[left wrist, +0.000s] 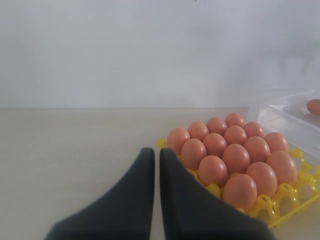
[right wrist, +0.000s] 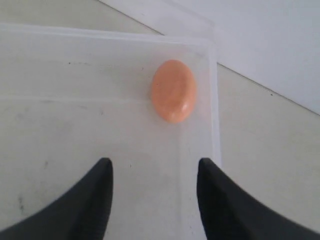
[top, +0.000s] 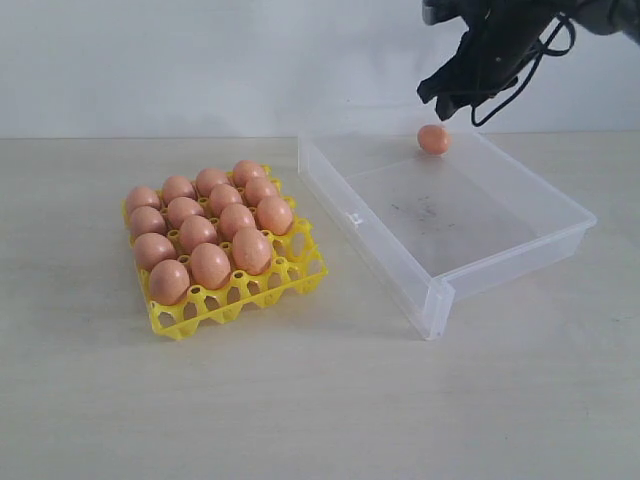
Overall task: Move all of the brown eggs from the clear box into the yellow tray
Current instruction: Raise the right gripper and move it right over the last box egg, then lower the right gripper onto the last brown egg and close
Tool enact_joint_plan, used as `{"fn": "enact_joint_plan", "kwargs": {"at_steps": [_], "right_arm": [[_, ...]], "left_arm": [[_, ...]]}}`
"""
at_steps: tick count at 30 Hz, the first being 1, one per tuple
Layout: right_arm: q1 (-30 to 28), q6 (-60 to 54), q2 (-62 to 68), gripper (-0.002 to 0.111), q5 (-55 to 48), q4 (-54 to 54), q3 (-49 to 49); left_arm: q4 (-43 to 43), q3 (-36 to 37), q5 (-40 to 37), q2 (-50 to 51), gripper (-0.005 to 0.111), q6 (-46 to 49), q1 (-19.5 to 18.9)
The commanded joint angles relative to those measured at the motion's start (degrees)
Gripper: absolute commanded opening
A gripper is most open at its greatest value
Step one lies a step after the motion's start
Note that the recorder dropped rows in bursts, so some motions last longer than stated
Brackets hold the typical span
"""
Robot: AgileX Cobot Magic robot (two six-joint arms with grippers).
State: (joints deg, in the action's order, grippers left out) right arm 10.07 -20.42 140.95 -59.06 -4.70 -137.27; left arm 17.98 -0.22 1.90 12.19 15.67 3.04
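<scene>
Right end effector [top: 449,104] hangs in the air over the far end of the clear box [top: 350,215]; its two dark fingers [right wrist: 95,200] stand well apart, with nothing between them.

One brown egg [top: 433,139] lies below and just ahead of those fingertips, apart from them; it rests on its side on the box floor, tucked near a far corner, close to the end wall. The right wrist view puts the same egg [right wrist: 173,91] beyond the gap between the tips of the right end effector [right wrist: 155,167], with the clear box [right wrist: 215,100] wall just past it; dark scuffs mark the floor under the fingers.

Left end effector [left wrist: 156,152] is high over the table [top: 320,400]; fingers pressed together, only a thin slit between them, holding nothing; it does not show in the exterior view.

Yellow tray [left wrist: 295,202] sits on the table just ahead of the left fingertips and off to one side, not touching them; the clear box [left wrist: 280,107] lies farther out, beyond the tray, with the lone egg [left wrist: 314,106] showing inside it.

Brown eggs [top: 210,225] fill the yellow tray [top: 240,300], fifteen by my count, each upright in its own cup; the tray stands well apart from the right end effector, across the near wall of the box.
</scene>
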Motion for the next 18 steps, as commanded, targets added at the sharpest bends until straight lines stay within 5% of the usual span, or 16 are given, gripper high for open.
{"fn": "enact_joint_plan", "kwargs": {"at_steps": [1,18], "right_arm": [[-0.2,-1.2,6.1,0.047,0.7,-0.8,-7.8],[-0.2,-2.2,12.8,0.047,18.1,-8.0,-11.3]], "left_arm": [[0.3,0.2,0.7,0.2,0.004,0.3,0.3],[0.3,0.2,0.7,0.2,0.004,0.3,0.3]]}}
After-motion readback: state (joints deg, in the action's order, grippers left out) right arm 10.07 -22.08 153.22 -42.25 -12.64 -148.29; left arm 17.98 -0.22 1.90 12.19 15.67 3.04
